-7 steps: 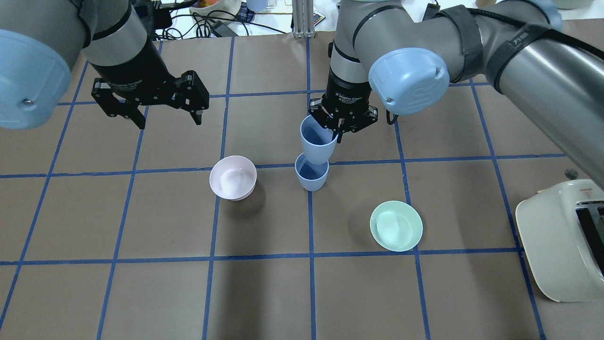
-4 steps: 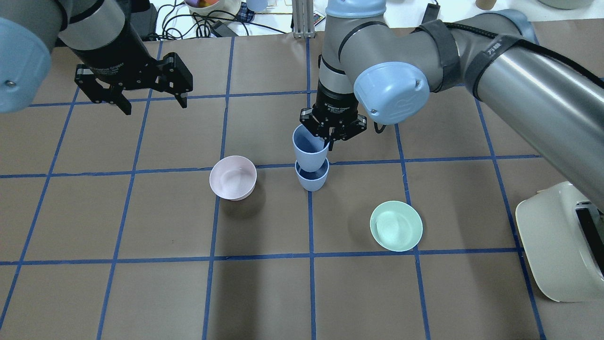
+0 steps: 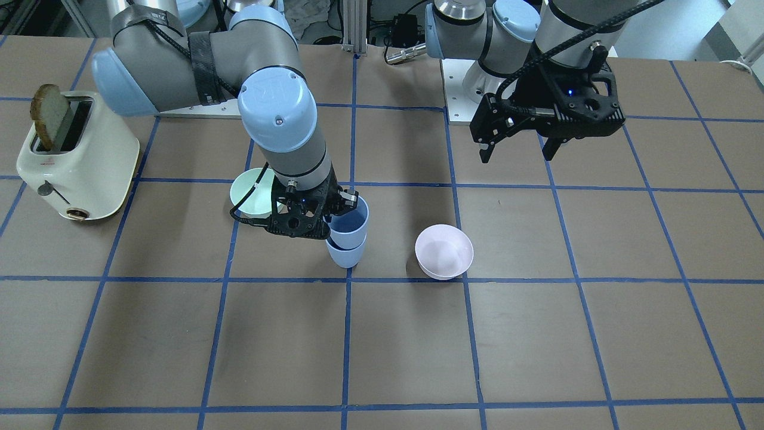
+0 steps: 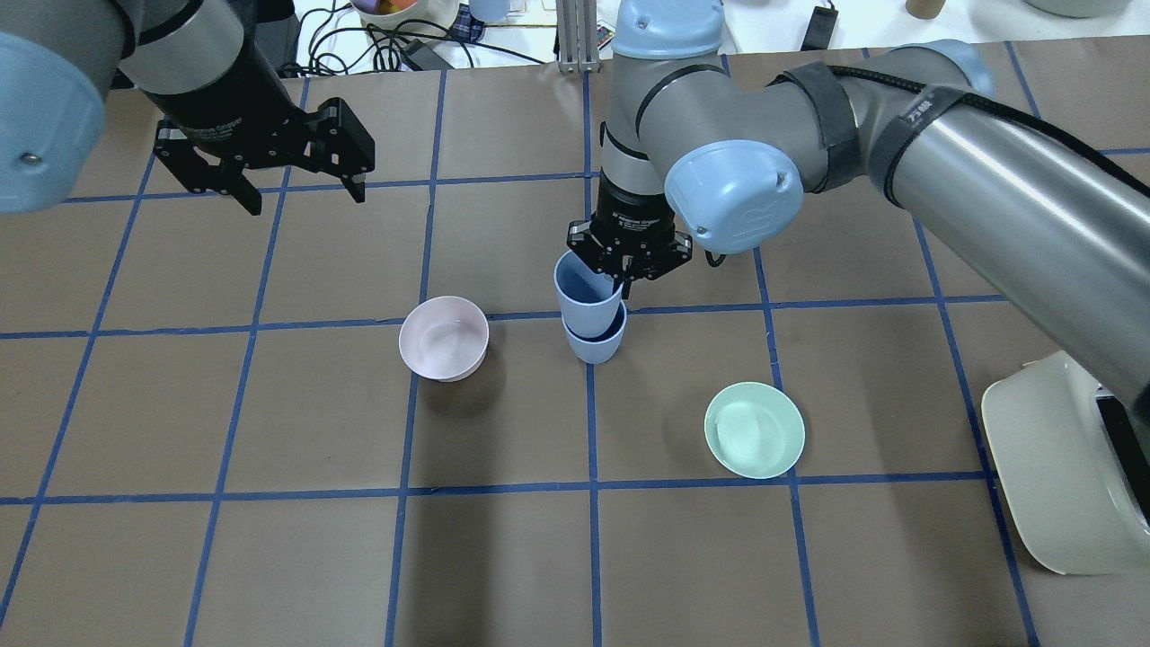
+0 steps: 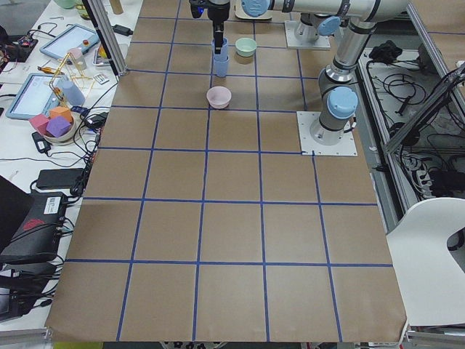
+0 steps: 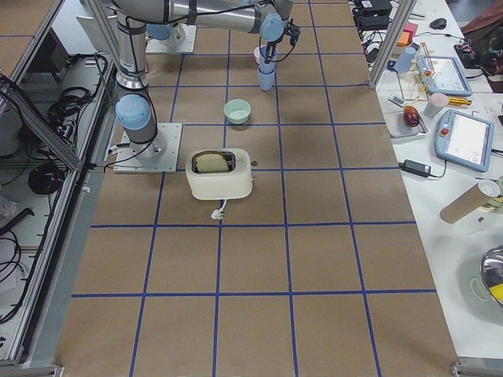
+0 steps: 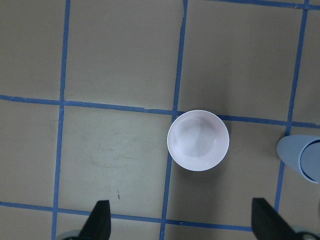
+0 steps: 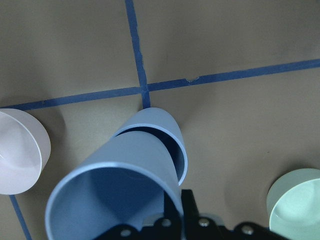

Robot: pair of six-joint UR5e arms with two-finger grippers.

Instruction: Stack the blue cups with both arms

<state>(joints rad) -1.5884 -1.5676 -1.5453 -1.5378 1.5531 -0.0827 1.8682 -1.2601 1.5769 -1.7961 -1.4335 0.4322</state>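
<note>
Two blue cups stand near the table's middle. The lower cup [image 4: 595, 343] stands on the table. The upper cup [image 4: 582, 289] has its base inside the lower one. My right gripper [image 4: 626, 272] is shut on the upper cup's rim, one finger inside it. The front-facing view shows the same: gripper [image 3: 327, 218], upper cup [image 3: 351, 222], lower cup [image 3: 346, 257]. The right wrist view shows the upper cup [image 8: 115, 195] nested in the lower cup [image 8: 172, 137]. My left gripper [image 4: 301, 190] is open and empty, raised far to the left, above the pink bowl [image 7: 198, 140].
A pale pink bowl [image 4: 444, 338] sits left of the cups and a mint-green bowl [image 4: 754, 429] to their right front. A cream toaster [image 4: 1069, 467] stands at the right edge, with a slice of bread [image 3: 51, 116] in it.
My right gripper has moved down and left with the upper cup, and the cup's base now sits inside the lower cup. My left gripper has drawn back toward the far side, still open.
</note>
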